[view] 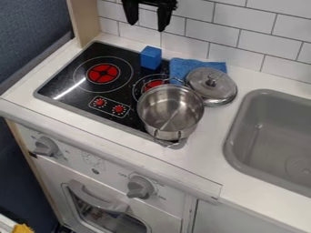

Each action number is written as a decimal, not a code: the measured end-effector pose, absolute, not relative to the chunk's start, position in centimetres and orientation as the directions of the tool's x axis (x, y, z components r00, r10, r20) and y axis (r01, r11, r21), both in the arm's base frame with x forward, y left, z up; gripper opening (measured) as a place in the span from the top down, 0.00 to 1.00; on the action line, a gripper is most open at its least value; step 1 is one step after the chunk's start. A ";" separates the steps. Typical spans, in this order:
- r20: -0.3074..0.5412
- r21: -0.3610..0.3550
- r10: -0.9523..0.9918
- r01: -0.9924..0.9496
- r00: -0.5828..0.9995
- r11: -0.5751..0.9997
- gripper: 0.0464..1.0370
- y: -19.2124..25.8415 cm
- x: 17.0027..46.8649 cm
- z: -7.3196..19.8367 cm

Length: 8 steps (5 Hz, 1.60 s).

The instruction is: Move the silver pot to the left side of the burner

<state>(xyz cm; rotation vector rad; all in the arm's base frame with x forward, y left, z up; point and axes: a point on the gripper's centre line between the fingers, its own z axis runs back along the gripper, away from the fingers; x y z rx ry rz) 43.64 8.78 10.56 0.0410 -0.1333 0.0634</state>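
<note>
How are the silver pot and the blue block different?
The silver pot is round and hollow, but the blue block is a solid-looking box with flat sides. The pot is shiny metal, while the block is plain blue. The pot is much bigger than the block. The pot has loop handles, and the block has none. Both are on the stove side of the counter, left of the sink in the picture.

You have one pot (171,109), one lid (209,87), one blue block (151,58), one blue cloth (182,66) and one sink (249,116) in front of you. You can count one stovetop (72,68), two burners (104,73), two small red dials (119,109), two large grey knobs (140,187) and one oven door (147,216).
</note>
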 end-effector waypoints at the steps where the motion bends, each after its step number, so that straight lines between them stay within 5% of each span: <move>1: 0.083 0.029 0.071 -0.073 0.994 0.997 0.04 8.7 43.3 8.3; 4: 0.148 0.046 0.125 -0.133 0.981 0.990 0.04 7.0 36.9 10.3; 6: 0.117 0.026 0.161 -0.165 0.980 0.986 0.04 3.9 32.2 8.0; 8: 0.110 0.001 0.127 -0.128 0.986 0.992 0.04 3.0 32.3 5.2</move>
